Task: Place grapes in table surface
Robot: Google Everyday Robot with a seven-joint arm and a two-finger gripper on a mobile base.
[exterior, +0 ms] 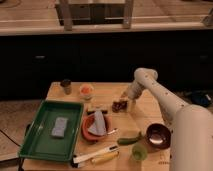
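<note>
The grapes (119,105) are a small dark reddish-purple cluster at the middle of the light tan wooden table surface (107,90). They sit low, at or just above the wood. My gripper (126,103) comes down from the white arm on the right and is right against the grapes on their right side. Whether it holds them cannot be made out.
A green tray (35,142) with a grey-blue sponge (60,127) lies at front left. An orange-red plate (86,131) is beside it. An orange-filled cup (86,90) and a dark cup (66,85) stand at the back. A maroon bowl (158,135), green vegetable (129,139) and green cup (139,153) are front right.
</note>
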